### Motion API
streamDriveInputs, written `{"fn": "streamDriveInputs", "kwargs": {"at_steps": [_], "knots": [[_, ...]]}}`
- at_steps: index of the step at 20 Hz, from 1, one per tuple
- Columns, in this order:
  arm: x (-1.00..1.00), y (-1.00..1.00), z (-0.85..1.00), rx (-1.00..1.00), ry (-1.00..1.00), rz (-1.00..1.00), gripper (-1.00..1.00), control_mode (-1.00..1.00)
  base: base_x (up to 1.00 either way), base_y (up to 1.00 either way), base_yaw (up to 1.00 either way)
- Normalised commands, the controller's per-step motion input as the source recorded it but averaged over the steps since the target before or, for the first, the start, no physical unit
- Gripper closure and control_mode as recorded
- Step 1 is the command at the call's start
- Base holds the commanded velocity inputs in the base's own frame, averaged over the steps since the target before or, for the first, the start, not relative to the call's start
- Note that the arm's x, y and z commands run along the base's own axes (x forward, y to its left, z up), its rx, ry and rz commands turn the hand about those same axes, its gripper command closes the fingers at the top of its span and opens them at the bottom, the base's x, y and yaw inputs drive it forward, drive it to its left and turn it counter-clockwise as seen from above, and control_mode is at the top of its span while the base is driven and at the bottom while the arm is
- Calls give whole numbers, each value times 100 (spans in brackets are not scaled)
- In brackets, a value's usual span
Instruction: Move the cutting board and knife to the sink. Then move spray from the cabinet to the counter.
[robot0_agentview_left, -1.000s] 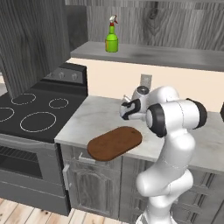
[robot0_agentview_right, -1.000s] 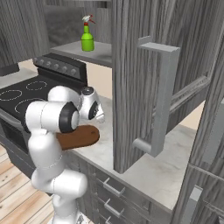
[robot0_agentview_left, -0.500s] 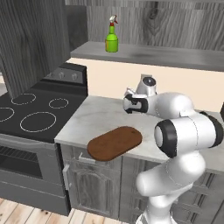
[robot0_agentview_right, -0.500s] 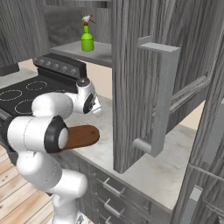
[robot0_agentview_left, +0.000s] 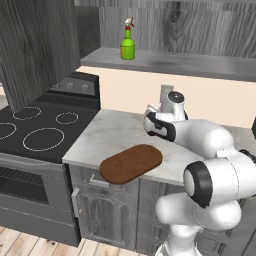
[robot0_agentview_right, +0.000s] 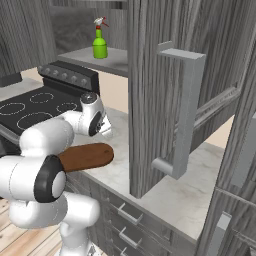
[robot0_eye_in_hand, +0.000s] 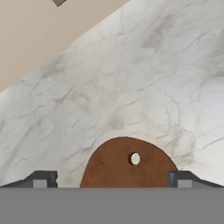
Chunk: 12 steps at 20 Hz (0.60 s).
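Cutting board (robot0_agentview_left: 131, 163) is seen lying flat at lower centre of the left base view, on the marble surface (robot0_agentview_left: 117, 132) near its front edge; its holed end (robot0_eye_in_hand: 134, 159) is framed low in the hand view between the spread, empty fingers (robot0_eye_in_hand: 47, 179); spray (robot0_agentview_left: 127, 44) is seen upright on the cabinet shelf (robot0_agentview_left: 170, 62), upper centre.

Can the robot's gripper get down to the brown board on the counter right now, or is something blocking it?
Probably yes. The gripper is open, with the round end of the cutting board right below it in the hand view. The board lies flat on the counter with nothing on top.
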Motion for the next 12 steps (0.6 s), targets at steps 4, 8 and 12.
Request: {"fn": "streamDriveInputs", "kwargs": {"at_steps": [4,8,12], "knots": [[-64,10,42,0,-10,0,-100,-100,0,0,0],[-77,18,32,0,-8,0,-100,-100,0,0,0],[-72,35,13,0,-8,0,-100,-100,0,0,0]]}}
